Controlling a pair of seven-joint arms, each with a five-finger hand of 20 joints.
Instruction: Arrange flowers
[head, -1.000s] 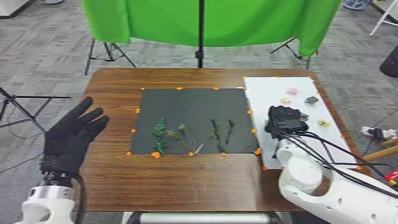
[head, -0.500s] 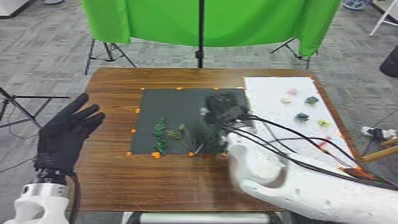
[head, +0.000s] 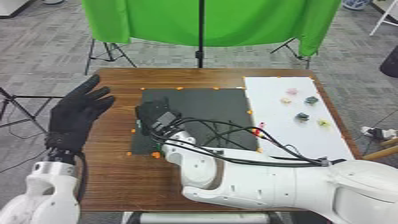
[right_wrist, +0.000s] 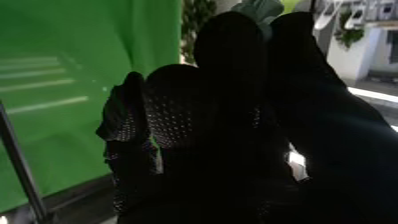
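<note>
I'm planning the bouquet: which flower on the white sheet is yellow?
The rightmost flower, also nearest the robot; the other flowers look pinkish or bluish.

Right robot hand (head: 154, 111) over black mat (head: 200, 100) — small blossoms (head: 302, 117) on white sheet (head: 306, 142)

Pink, peach, blue-gray & yellow flwrs (head: 323, 122), spaced on wht sheet (head: 322, 145), dk stems (head: 218, 133) on blk mat (head: 209, 100)

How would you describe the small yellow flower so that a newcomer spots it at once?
On the brown wooden table, find the long white sheet along the right side. The small yellow flower lies there, near the sheet's right edge, just beside a blue-green flower. Its yellow colour sets it apart from that neighbour and from the pale pink flower farther off.
</note>
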